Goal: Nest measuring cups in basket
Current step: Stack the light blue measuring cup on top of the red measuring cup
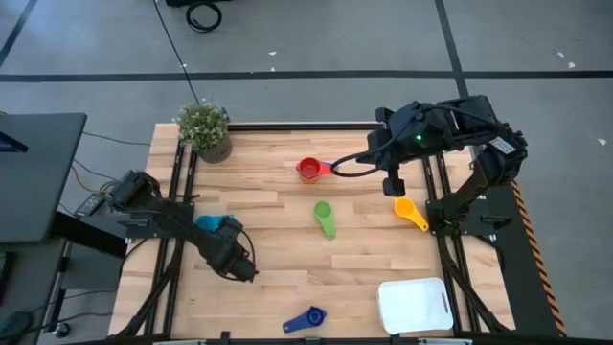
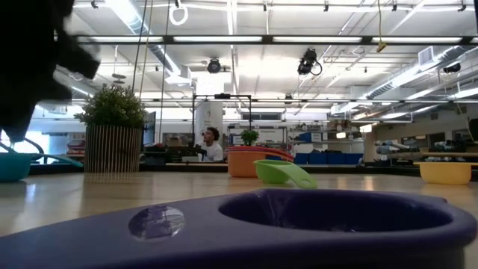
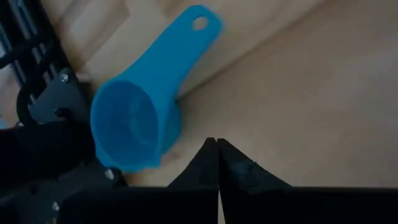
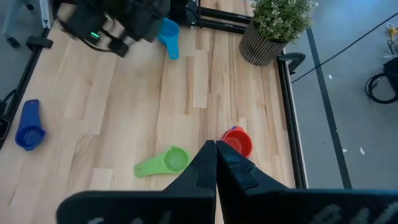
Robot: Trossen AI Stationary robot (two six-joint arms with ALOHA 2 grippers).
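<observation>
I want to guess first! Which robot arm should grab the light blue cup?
Probably the left. Its gripper is shut right beside the light blue cup, while the right gripper hangs across the table, between the red cup and the yellow cup.

A light wooden table (image 1: pixel 287 240) of long planks stands on a grey concrete floor (image 1: pixel 316 48) crossed by dark lines. A potted green plant (image 1: pixel 204 128) sits near one far corner, and a black cable (image 1: pixel 201 13) coils on the floor beyond. Level across the table, the room opens into a large hall with bright ceiling strip lights (image 2: pixel 246 39), exposed ducts, and a person (image 2: pixel 213 143) seated far off.
</observation>
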